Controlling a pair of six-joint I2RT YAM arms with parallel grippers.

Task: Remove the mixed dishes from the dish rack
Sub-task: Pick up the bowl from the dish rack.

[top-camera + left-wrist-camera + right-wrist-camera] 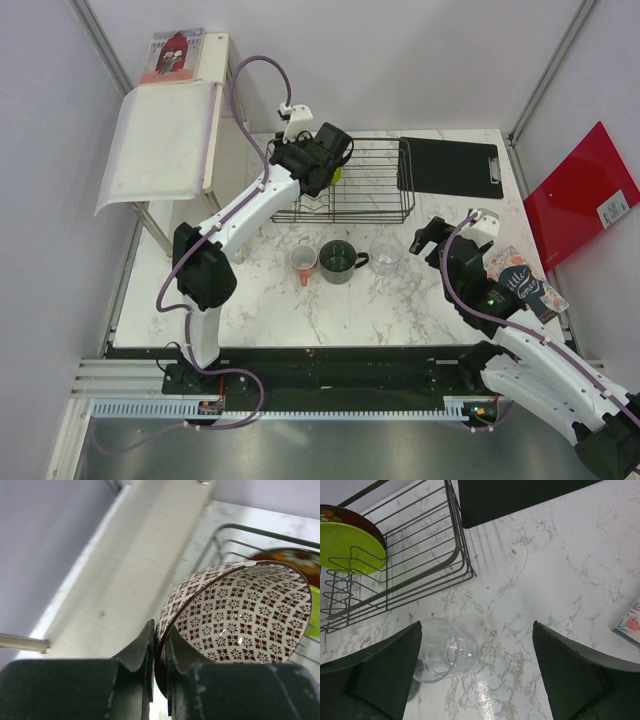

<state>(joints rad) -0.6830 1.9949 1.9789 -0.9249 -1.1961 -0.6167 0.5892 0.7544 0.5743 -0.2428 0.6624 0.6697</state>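
My left gripper [159,635] was clamped on the rim of the small brown-and-white patterned bowl [240,615] at the left end of the dish rack [372,203] — my right gripper [475,627] was spread wide and held nothing.

The bowl was tipped on its side with its opening toward my wrist camera, one finger inside the rim and one outside. Just behind it in the rack stood the dark red patterned bowl [351,513] and the lime-green plate [350,547], both upright among the prongs. On the marble table [400,300] in front of the rack stood the orange-red cup [304,263], the dark grey mug [338,262] and the clear glass [445,655] in a row — the glass upright below my right gripper, nearer its left finger and untouched.
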